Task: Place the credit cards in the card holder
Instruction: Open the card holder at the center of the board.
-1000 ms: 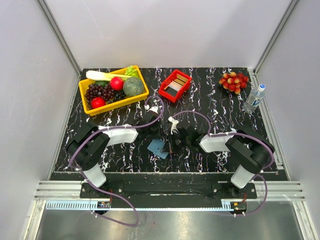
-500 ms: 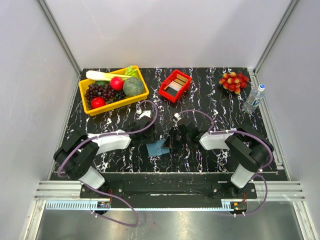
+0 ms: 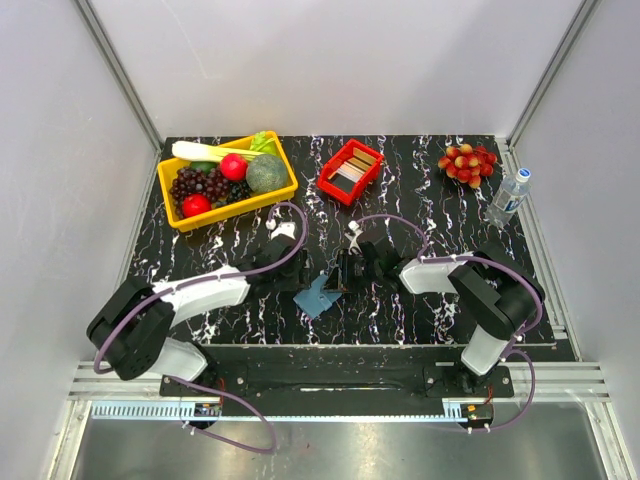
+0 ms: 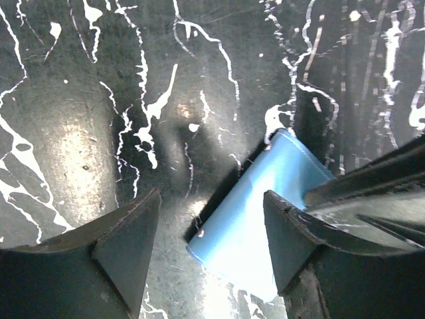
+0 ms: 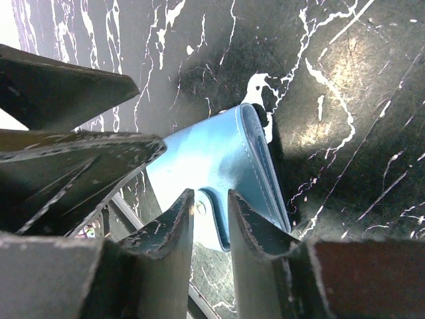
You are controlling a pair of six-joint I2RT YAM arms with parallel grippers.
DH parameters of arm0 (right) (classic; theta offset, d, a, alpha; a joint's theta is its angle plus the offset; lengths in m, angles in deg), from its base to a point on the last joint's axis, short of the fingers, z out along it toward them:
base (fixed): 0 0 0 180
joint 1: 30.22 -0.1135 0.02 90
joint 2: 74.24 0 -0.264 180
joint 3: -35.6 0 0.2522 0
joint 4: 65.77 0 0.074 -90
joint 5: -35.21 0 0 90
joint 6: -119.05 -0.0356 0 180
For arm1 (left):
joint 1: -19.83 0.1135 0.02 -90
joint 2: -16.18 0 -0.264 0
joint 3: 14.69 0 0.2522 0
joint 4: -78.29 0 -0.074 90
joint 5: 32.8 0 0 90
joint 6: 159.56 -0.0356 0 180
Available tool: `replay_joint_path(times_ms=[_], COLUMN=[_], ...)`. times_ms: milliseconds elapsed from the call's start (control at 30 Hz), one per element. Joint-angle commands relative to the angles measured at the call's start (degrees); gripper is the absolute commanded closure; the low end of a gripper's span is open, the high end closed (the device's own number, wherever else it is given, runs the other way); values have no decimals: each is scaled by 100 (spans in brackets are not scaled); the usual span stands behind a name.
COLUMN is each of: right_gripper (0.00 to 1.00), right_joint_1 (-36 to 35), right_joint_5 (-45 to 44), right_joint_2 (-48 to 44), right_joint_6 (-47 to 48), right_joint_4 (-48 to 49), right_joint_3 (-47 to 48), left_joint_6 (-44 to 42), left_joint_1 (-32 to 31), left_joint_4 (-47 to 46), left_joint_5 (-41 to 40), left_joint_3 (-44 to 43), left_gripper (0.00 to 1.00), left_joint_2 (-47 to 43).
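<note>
just one card holder (image 3: 318,295) and one red tray (image 3: 335,162) show.

Left arm (image 3: 205,288) jaws wide, right arm (image 3: 432,272) jaws narrowly parted

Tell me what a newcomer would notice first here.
The steel-blue card holder lying at the near centre of the table, with the left gripper and right gripper crowded over it. Next, the yellow bin of fruit and vegetables at the far left, and the red tray holding credit cards beside it.
</note>
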Motion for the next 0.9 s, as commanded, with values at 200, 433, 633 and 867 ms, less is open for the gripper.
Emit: replay_joint_path(times_ms=[200,433,633,867], right_gripper=[67,66,66,65], right_joint_1=[15,15,23,23], right_joint_5=[-64,322,665,947], right_joint_2=[55,-76,-217,-209], right_joint_6=[251,567,919,762], right_joint_4=[-241,-232,-767,-1242], right_joint_3=[18,18,132,273], left_joint_6=[-697,-697,-610,-276], left_joint_1=[-26,-70,-210,-342], left_joint_4=[54,467,678,643], left_joint_5=[1152,909,609,389], left_joint_3=[86,16,-195,-169], left_gripper=[32,45,58,65], left_joint_2=[-271,142,582,855])
